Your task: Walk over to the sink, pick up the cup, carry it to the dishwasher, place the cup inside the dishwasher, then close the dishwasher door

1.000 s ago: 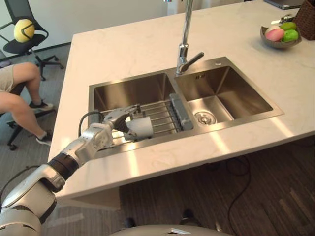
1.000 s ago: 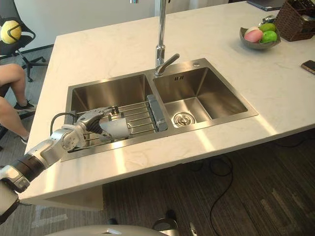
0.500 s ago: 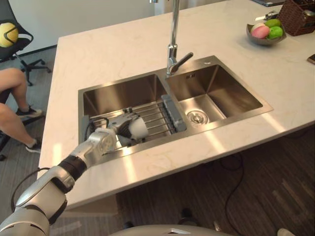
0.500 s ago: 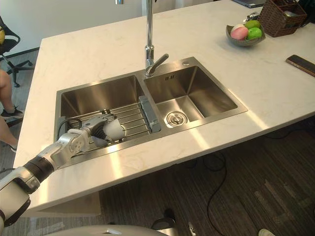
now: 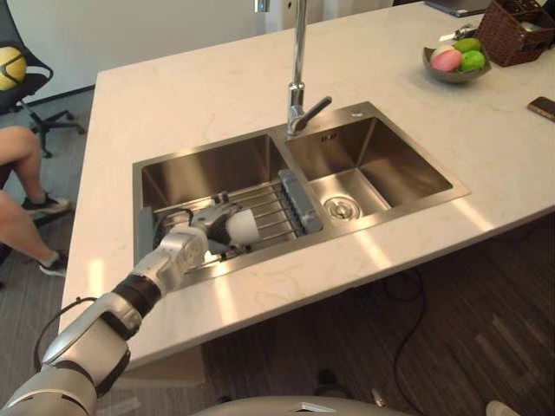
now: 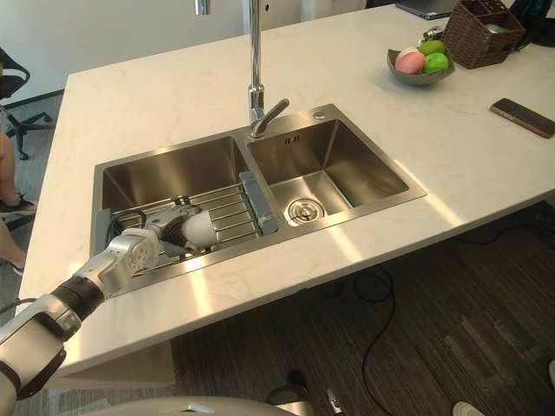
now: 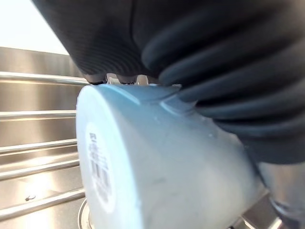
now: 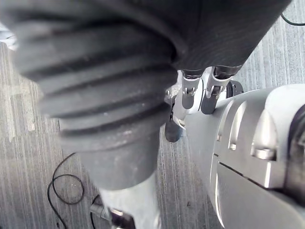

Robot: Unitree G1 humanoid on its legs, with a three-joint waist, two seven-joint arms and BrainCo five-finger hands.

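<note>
A pale grey cup (image 5: pixel 240 227) lies tilted on the wire rack (image 5: pixel 270 206) in the left basin of the steel sink (image 5: pixel 381 232). My left hand (image 5: pixel 186 248) reaches into that basin from the front left and is open round the cup, fingers spread over its side. In the left wrist view the cup (image 7: pixel 157 167) sits right under the dark cover, its labelled base facing out over the rack bars. My right hand (image 8: pixel 193 90) hangs low above the grey floor, fingers relaxed and holding nothing.
A tall tap (image 5: pixel 297 78) stands behind the divider between the basins. At the counter's far right are a fruit bowl (image 5: pixel 451 61), a wicker basket (image 5: pixel 512 26) and a phone (image 6: pixel 523 117). A seated person's legs (image 5: pixel 19 152) are left of the counter.
The camera has moved, so the whole scene shifts. My left hand has moved lower round the cup on the rack, and the cup has tipped slightly.
</note>
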